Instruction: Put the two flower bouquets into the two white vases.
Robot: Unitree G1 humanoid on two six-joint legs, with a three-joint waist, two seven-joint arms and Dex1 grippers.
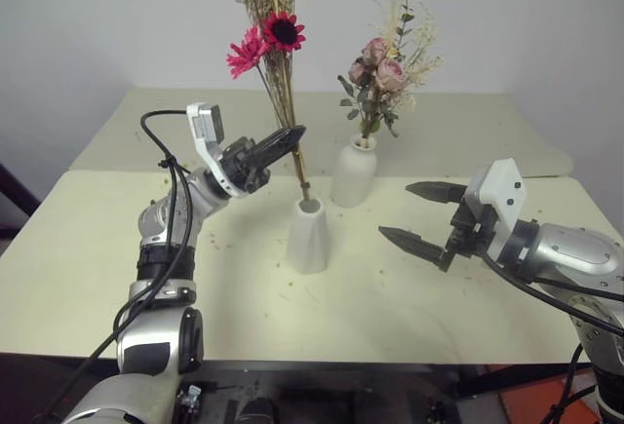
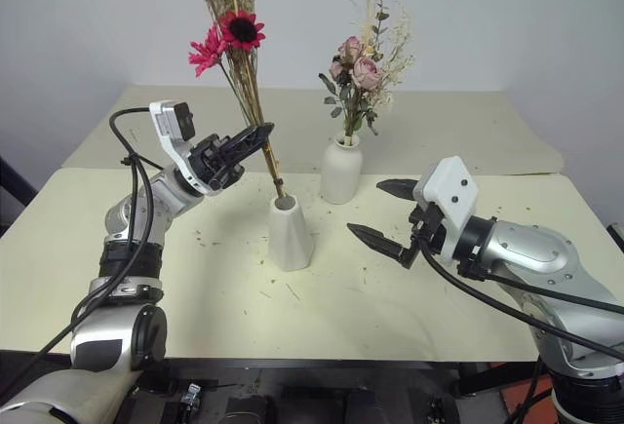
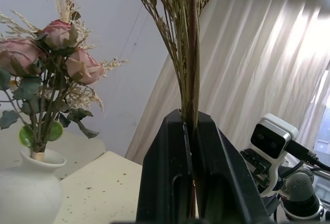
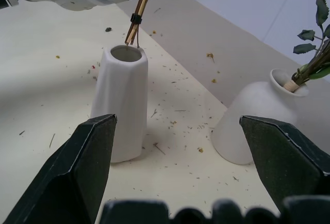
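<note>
Daisies (image 1: 266, 39) above cone vase (image 1: 309, 234) (roses (image 1: 378, 71) vased)

A pale table (image 1: 117, 278), strewn with dried crumbs, carries two white vases (image 1: 309, 237).

Magenta-red daisy bouquet (image 1: 265, 39) w/ tan grasses; pale pink rose bouquet (image 1: 382, 73) w/ green leaves. Two matte white vases: tapered (image 1: 308, 236), bottle-shaped (image 1: 353, 173). Cream table (image 1: 88, 258), speckled w/ debris.

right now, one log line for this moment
left gripper shut on daisy bouquet | stem tips at cone vase mouth | right gripper open | rose bouquet in bottle vase
</note>
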